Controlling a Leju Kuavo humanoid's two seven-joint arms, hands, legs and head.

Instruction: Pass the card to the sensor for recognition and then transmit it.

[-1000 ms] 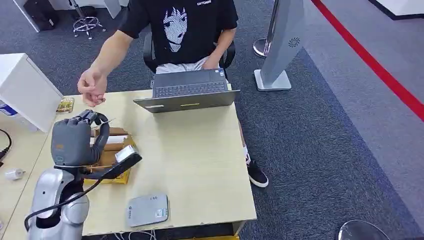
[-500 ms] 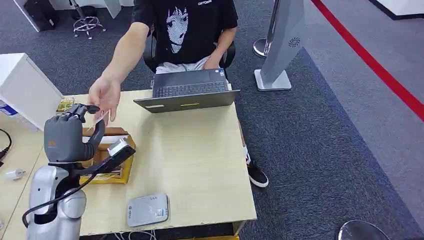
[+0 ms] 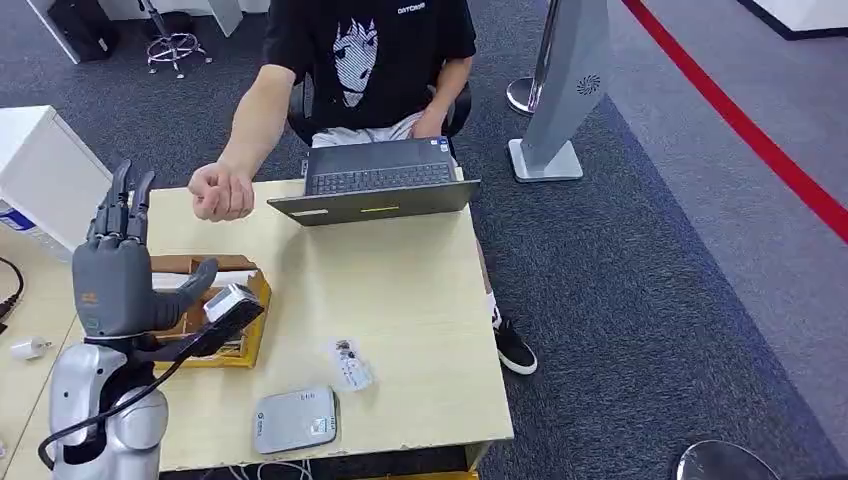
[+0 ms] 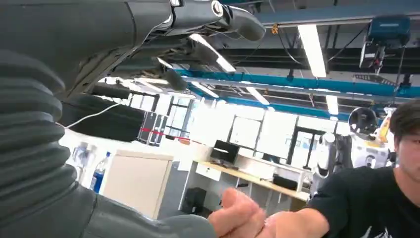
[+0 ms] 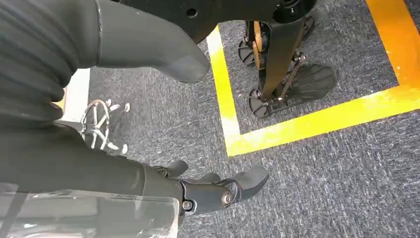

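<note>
Card (image 3: 349, 364) lies flat beside grey sensor (image 3: 295, 420).

The card (image 3: 349, 364) lies flat on the table (image 3: 400, 290), just behind and to the right of the reader (image 3: 295, 420), which sits near the front edge. Left of the card stands an open box (image 3: 215, 300). The left hand (image 3: 118, 270) hangs above the box's left side. At the table's far edge sits a laptop (image 3: 375, 185), with a person's fist (image 3: 222, 192) just left of it.
</note>
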